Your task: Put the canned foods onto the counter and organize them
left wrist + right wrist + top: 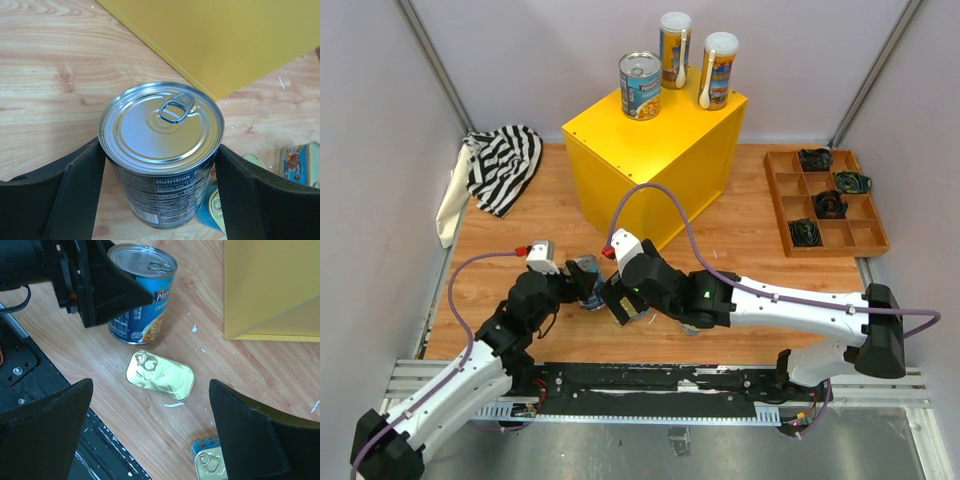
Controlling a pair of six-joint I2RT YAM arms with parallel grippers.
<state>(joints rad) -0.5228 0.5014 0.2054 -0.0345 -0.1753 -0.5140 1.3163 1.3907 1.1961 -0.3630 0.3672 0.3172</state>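
Canned foods (640,86) look half placed: 3 of 6 stand along the far edges of the yellow box (650,150), 1 wide blue-labelled and 2 tall white-lidded cans (717,70). Left on the tabletop (510,260), toward its near edge, are 1 more wide blue can (161,130) and 2 flat golden tins (160,375). The left tool (160,167) brackets that blue can closely (clamped or not, I cannot tell). The right tool (151,385) hangs spread wide over 1 golden tin, touching nothing. Tidying the row probably remains too.
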